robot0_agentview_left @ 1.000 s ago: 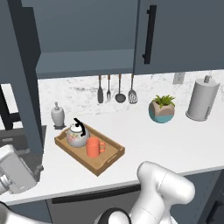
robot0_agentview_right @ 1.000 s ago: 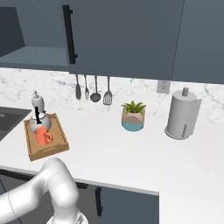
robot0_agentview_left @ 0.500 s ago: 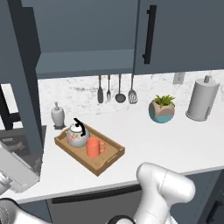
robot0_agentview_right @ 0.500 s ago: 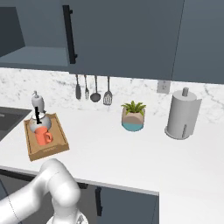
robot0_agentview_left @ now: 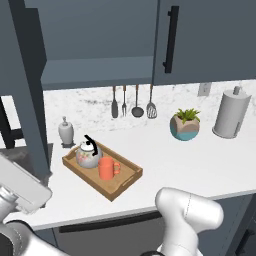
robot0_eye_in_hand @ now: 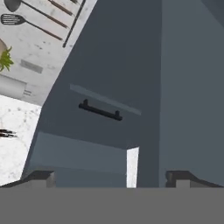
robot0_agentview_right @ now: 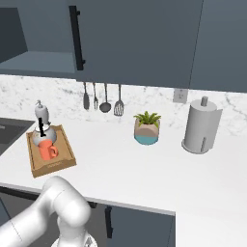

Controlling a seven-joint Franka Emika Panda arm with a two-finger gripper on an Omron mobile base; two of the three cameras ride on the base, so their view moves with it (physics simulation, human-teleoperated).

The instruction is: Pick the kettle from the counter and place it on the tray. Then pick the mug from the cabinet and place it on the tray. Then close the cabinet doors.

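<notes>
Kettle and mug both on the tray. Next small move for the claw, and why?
Probably push the open left cabinet door toward shut. The kettle and mug already sit on the tray, that door stands swung out, and the open claw holds nothing.

The open left cabinet door [robot0_agentview_left: 22,90] is cut off by the frame edge.

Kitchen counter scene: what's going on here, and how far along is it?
The kettle and the orange mug both sit on the wooden tray on the counter, so the carrying is done. What's left is the cabinet: its left door stands open, while the right door looks shut. In the hand view the arm's pincer is open and empty, facing a cabinet door and its black bar handle.
</notes>
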